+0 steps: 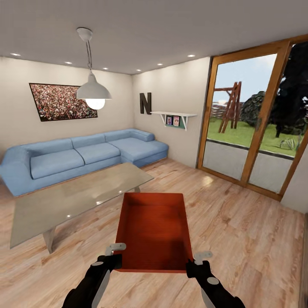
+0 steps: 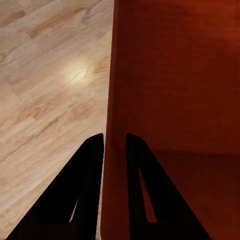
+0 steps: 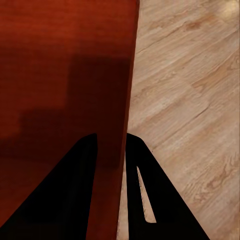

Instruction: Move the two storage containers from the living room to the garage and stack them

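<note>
You have the storage container [image 1: 155,231] pinched by its side walls, left gripper [image 1: 114,252] and right gripper [image 1: 193,262] each clamped near its corners, keeping it level for carrying.

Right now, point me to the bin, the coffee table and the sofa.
bin [image 1: 154,226], head view, on its inner floor.
coffee table [image 1: 77,196], head view, on its glass top.
sofa [image 1: 98,152], head view, on a middle seat cushion.

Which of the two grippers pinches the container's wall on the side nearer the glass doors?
The right gripper, shut on the storage container; the left gripper holds the coffee-table side.
</note>
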Robot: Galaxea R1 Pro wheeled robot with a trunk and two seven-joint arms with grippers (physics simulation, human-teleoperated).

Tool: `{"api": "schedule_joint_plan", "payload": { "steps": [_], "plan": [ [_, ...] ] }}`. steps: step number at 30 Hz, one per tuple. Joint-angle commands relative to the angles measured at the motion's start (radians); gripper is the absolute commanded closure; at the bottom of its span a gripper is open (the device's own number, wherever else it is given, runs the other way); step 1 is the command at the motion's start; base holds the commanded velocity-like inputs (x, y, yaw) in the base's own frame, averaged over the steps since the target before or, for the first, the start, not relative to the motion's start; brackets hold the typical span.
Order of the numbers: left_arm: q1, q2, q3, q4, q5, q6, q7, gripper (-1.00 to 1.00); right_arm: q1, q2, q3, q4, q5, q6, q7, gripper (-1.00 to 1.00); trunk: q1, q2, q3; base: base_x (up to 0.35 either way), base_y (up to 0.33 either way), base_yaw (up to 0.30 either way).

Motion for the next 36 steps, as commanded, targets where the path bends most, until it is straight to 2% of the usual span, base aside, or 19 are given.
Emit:
{"api": "schedule_joint_plan", "payload": {
  "steps": [1,22,26,28,31,36],
  "plan": [
    [0.0,0.003,0.012,0.0,-0.022,0.008,0.012,1.0,-0.001,-0.001,0.002,-0.003,-0.001,-0.004,-0.003,1.0,0.0,-0.001,0.0,0.0,0.0,0.292],
    [0.0,0.003,0.015,0.001,-0.016,0.008,0.009,1.0,-0.001,-0.001,0.002,-0.002,-0.002,-0.004,-0.003,1.0,0.0,-0.001,0.0,0.0,0.0,0.292],
    [0.0,0.004,0.018,0.023,-0.015,0.007,0.009,1.0,-0.001,-0.001,0.002,-0.002,-0.002,-0.004,-0.003,1.0,0.0,-0.001,0.0,0.0,0.0,0.293],
    [0.0,0.004,0.022,0.034,-0.015,-0.026,0.009,1.0,-0.001,-0.001,0.002,-0.002,-0.002,-0.004,-0.003,1.0,0.0,-0.001,0.0,0.0,0.0,0.293],
    [0.0,0.004,0.024,0.036,-0.016,-0.034,0.009,1.0,-0.001,-0.001,0.002,-0.003,-0.002,-0.004,-0.003,1.0,0.0,-0.001,0.0,0.0,0.0,0.293],
    [0.0,0.018,0.023,0.036,-0.015,-0.035,0.008,1.0,-0.001,-0.001,0.002,-0.003,-0.002,-0.004,-0.003,1.0,0.0,-0.001,0.0,0.0,0.0,0.292]
  ]
}}
